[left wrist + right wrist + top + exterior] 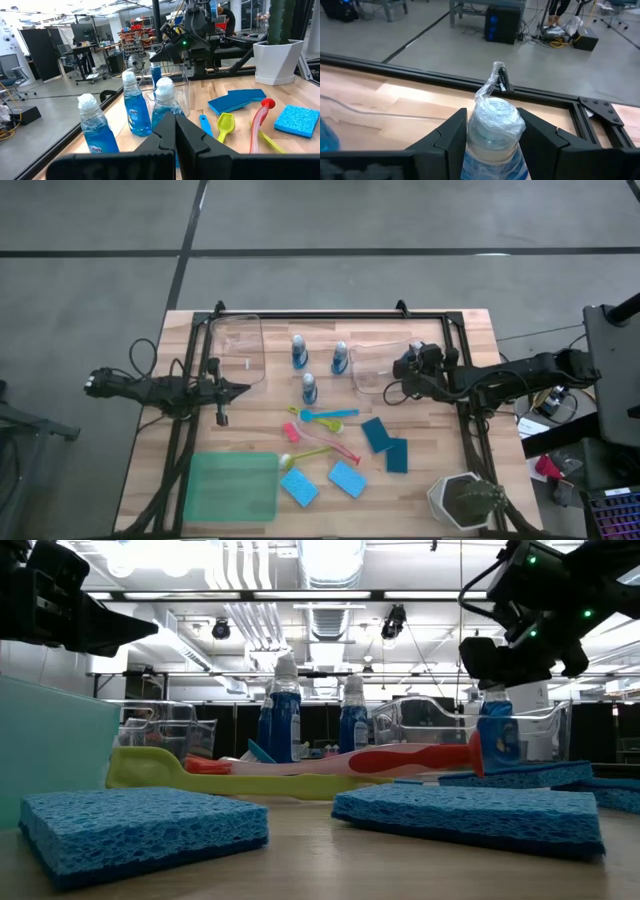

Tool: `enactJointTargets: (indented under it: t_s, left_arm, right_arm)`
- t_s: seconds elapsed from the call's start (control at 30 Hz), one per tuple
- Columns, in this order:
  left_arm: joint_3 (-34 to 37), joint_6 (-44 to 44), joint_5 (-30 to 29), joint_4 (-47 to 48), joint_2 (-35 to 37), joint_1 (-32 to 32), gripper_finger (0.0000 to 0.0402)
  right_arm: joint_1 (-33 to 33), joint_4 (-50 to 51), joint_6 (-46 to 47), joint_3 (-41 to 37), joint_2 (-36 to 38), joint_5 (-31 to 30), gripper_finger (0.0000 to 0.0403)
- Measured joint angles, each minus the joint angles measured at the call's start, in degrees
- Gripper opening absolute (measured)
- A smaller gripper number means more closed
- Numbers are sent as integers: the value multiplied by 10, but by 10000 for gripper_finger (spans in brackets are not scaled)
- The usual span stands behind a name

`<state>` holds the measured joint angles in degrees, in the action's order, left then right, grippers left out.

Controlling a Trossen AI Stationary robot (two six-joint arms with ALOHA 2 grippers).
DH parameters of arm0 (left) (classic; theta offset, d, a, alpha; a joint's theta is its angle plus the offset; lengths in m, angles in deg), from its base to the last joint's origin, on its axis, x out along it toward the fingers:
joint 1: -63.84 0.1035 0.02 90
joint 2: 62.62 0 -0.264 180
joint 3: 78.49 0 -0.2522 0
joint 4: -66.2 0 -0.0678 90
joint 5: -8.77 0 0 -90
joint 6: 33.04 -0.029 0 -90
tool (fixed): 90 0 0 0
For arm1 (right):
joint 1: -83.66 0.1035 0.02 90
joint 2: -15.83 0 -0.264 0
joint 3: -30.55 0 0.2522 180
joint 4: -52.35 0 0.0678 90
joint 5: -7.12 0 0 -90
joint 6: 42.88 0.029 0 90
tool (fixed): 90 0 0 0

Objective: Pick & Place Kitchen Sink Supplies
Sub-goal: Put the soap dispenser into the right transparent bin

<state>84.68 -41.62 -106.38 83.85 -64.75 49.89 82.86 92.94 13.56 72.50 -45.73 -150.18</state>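
The right claw (490, 132) grips the wrapped cap of a blue bottle (492, 135), held upright over the clear bin (375, 365) at the right of the bench (470, 330). The left claw (222, 390), clenched and empty, waits beside the other bin (237, 345). Risk: releasing off-centre could tip the bottle onto the bin wall.
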Motion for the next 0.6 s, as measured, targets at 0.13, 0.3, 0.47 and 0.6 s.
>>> enactJointTargets:
  t_s: [0.13,0.3,0.47,0.6]
  left_arm:
    - [0,0,0,0,0,0,0]
    - [0,0,0,0,0,0,0]
    - [0,0,0,0,0,0,0]
    - [0,0,0,0,0,0,0]
  right_arm:
    - [0,-1,-32,13,-1,3,161]
    - [0,-4,-69,34,0,-6,173]
    - [0,-4,-94,49,1,-17,186]
    - [0,-5,-125,64,1,-22,194]
